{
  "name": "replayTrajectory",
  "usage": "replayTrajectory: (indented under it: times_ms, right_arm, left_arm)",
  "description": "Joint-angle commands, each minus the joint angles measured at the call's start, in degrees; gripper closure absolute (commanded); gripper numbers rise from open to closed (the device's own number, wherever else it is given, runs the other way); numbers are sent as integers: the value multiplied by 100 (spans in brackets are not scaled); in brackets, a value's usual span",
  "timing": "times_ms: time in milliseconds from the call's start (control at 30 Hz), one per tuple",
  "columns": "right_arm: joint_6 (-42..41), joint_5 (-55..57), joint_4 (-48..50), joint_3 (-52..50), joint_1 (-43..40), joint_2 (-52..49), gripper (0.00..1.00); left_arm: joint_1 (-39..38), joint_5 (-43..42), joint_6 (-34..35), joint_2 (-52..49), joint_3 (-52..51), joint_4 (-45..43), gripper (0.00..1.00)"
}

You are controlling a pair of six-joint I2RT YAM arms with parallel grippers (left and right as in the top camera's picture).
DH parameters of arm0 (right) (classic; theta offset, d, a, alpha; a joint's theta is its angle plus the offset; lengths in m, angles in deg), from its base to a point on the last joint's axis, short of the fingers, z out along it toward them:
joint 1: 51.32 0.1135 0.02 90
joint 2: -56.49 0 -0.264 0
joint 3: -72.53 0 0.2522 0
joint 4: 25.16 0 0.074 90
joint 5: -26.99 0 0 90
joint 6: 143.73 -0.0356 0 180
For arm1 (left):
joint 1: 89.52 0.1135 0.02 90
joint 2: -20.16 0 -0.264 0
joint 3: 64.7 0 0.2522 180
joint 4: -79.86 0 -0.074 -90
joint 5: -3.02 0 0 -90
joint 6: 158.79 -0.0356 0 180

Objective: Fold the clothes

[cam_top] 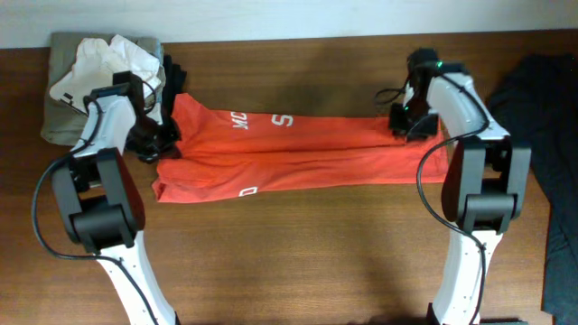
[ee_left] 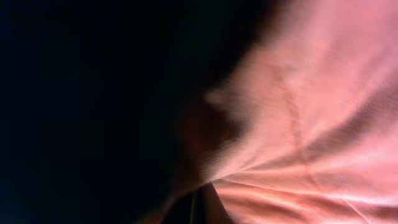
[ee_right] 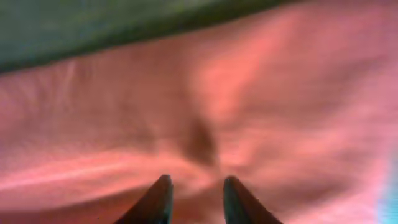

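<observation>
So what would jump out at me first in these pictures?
The bright red-orange T-shirt, stretched in a long band across the middle of the wooden table. The left claw sits at one end of it and the right claw at the other. After that, a pale heap of clothes in the far left corner and a dark garment at the right edge.

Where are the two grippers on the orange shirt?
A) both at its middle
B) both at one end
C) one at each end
C: the left gripper is at one end of the orange T-shirt, the right gripper at the other.
</observation>
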Motion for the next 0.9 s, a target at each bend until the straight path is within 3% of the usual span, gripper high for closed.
replayTrajectory:
  times_ms: [0, 167, 467, 700, 867]
  right_arm:
    - [-74, -46, -614, 1196, -96, 35, 63]
    - [221, -706, -1036, 1287, 35, 15, 65]
    - [212, -348, 94, -835, -168, 15, 75]
    - [214, -352, 138, -949, -608, 17, 78]
    - [214, -264, 85, -824, -612, 28, 78]
  left_arm:
    - [101, 651, 76, 809, -68, 39, 100]
    - [-411, 356, 74, 1165, -70, 55, 100]
    - [-1128, 680, 72, 793, -118, 234, 100]
    - [-1128, 680, -22, 627, -634, 90, 100]
    - [-1075, 772, -31, 501, -1207, -601, 100]
